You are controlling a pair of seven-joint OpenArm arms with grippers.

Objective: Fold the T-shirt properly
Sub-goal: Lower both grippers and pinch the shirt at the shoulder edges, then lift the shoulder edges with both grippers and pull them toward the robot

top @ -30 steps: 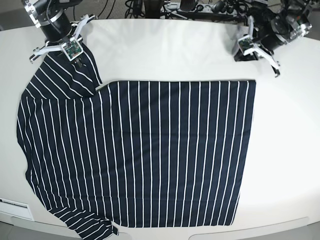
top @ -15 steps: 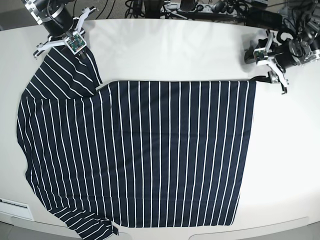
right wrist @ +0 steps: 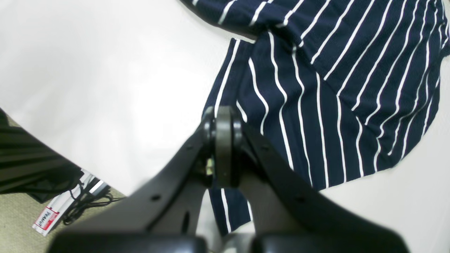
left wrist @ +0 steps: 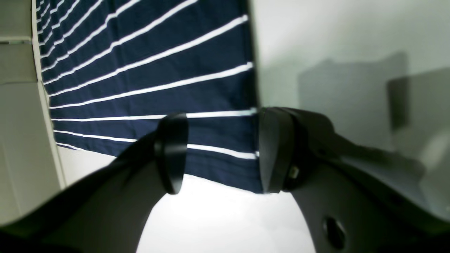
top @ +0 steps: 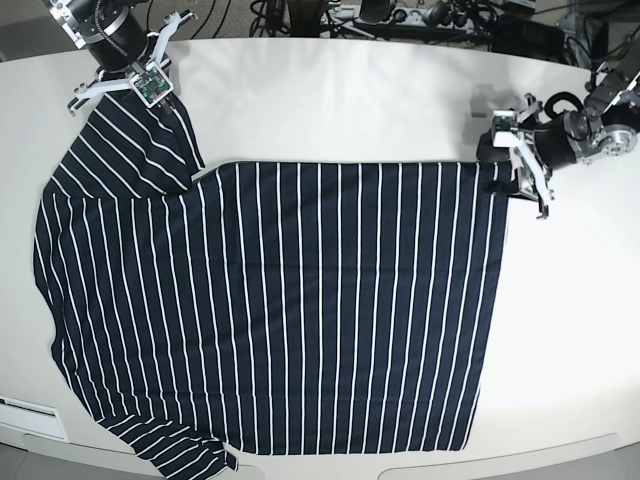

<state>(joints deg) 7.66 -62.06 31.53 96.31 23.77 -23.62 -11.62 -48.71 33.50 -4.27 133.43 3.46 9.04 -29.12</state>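
Observation:
The dark navy T-shirt point(top: 300, 300) with thin white stripes lies spread flat on the white table point(top: 350, 100). One sleeve points to the far left corner and another hangs at the near left edge. My right gripper point(top: 150, 92) is shut on the far-left sleeve; in the right wrist view its fingers point(right wrist: 223, 140) pinch the sleeve's edge point(right wrist: 334, 88). My left gripper point(top: 503, 160) is open at the shirt's far right corner. In the left wrist view its jaws point(left wrist: 223, 151) straddle the corner of the fabric point(left wrist: 158, 70).
Cables and a power strip point(top: 380, 15) run along the table's far edge. A white label point(top: 30, 408) sits at the near left edge. Past the table edge, the right wrist view shows floor with cables and a tag point(right wrist: 70, 203).
My left gripper has moved down and left from the far right of the table to the shirt's far right corner. My right gripper shifted slightly back with the sleeve, then stayed.

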